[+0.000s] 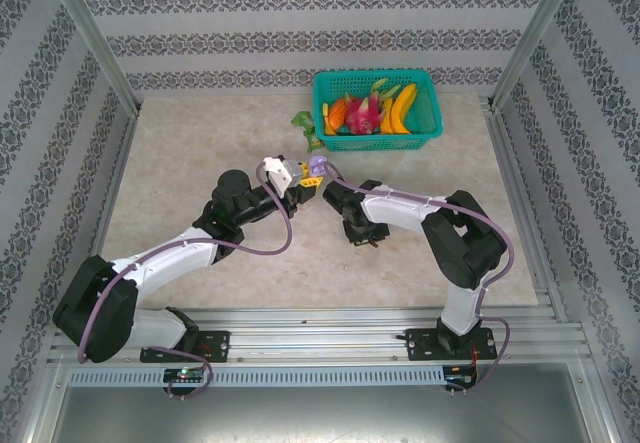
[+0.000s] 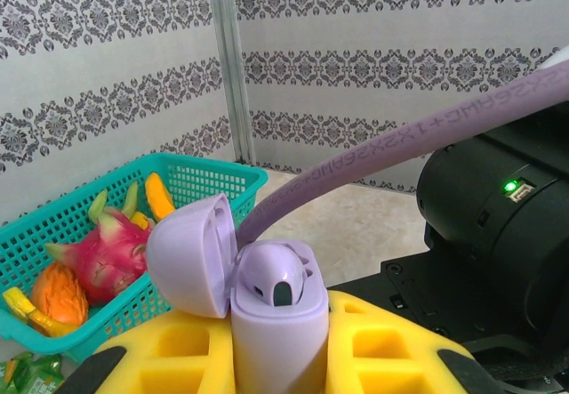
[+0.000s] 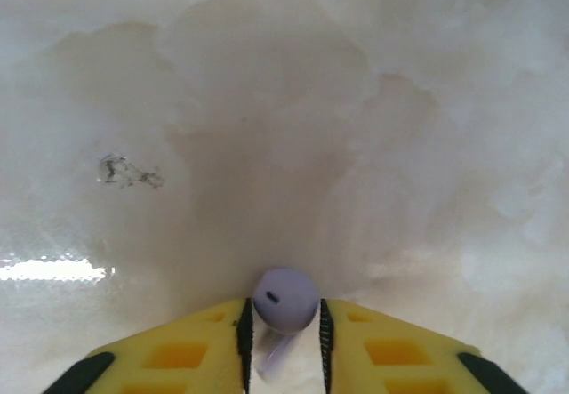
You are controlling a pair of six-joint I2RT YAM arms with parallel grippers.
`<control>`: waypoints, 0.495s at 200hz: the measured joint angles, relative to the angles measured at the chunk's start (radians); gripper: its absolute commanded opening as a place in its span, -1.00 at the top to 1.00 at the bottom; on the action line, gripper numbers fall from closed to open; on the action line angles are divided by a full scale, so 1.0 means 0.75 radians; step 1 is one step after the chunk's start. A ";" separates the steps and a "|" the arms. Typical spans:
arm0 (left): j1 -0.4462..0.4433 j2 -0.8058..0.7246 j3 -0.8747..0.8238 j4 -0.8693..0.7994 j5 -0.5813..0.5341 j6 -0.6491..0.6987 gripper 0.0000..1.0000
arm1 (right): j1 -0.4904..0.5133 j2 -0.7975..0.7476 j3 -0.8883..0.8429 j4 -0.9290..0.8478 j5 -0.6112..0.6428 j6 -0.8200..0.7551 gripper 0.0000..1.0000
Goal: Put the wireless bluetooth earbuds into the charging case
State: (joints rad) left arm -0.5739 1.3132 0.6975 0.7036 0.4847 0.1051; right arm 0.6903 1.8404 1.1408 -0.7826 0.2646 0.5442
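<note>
Here, purple earbud [image 3: 284,298] in right gripper [image 3: 283,314].

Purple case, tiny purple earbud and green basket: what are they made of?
The purple case looks like hard plastic, smooth and satin: soft highlights, moulded round edges. The purple earbud seems the same smooth plastic. The teal basket looks like thin moulded plastic: open mesh walls, solid rim. Looks alone can't confirm.

Your table [image 1: 190,153] is a pale, marbled beige slab. At its far right stands a teal basket [image 1: 378,144] heaped with bright fruit [image 1: 372,113]. Something small and green [image 1: 306,125] lies just beside the basket's left end. The right wrist view shows a faint dark scuff [image 3: 124,172] on the bare surface.
</note>
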 measured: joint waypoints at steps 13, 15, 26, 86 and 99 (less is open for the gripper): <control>-0.001 0.000 0.000 0.001 0.000 0.000 1.00 | -0.001 -0.001 0.006 -0.004 -0.007 0.002 0.26; -0.001 0.000 0.000 0.001 0.000 0.000 1.00 | -0.001 -0.001 0.006 -0.005 -0.007 0.002 0.25; -0.001 0.000 0.000 0.001 0.000 0.000 1.00 | -0.001 -0.004 0.007 -0.005 -0.022 0.009 0.18; -0.003 -0.017 0.001 0.024 0.047 0.001 1.00 | -0.079 -0.198 -0.036 0.044 -0.136 0.149 -0.07; -0.003 -0.017 0.001 0.024 0.052 0.001 1.00 | -0.104 -0.227 -0.048 0.068 -0.157 0.170 -0.06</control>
State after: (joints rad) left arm -0.5762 1.3006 0.6979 0.7216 0.5240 0.1055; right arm 0.6121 1.6703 1.1049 -0.7319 0.1467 0.6720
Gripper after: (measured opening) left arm 0.210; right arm 0.536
